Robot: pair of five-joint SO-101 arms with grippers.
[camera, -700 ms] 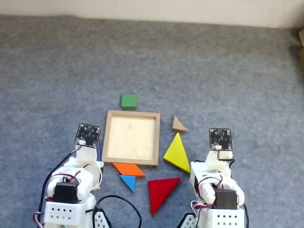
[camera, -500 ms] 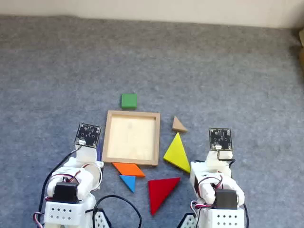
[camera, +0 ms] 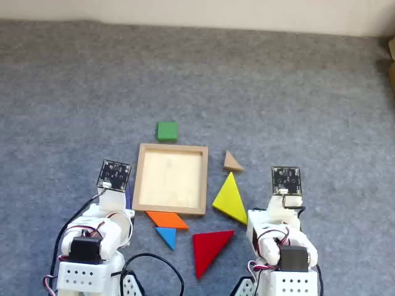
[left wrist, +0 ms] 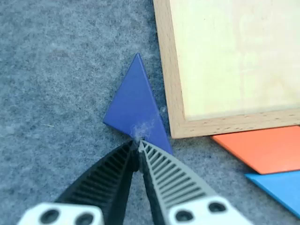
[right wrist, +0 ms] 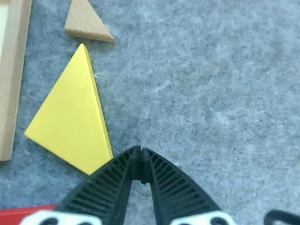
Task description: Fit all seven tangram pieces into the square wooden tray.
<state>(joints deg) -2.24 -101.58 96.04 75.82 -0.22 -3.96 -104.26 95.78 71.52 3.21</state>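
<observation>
Wood pieces like the dark blue triangle beside the tray look light, hard and flat, so pinch its edges; left gripper and right gripper are pressed together, empty.

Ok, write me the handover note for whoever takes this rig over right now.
Left gripper: shut, empty, tips at the near edge of the dark blue triangle, which lies just outside the square wooden tray.
Right gripper: shut, empty, over the grey carpet beside the large yellow triangle.
Around the tray: green square, small wooden triangle, orange parallelogram, small light blue triangle, large red triangle.
Done: nothing; the tray holds no piece.
Left: all seven pieces to place.
</observation>
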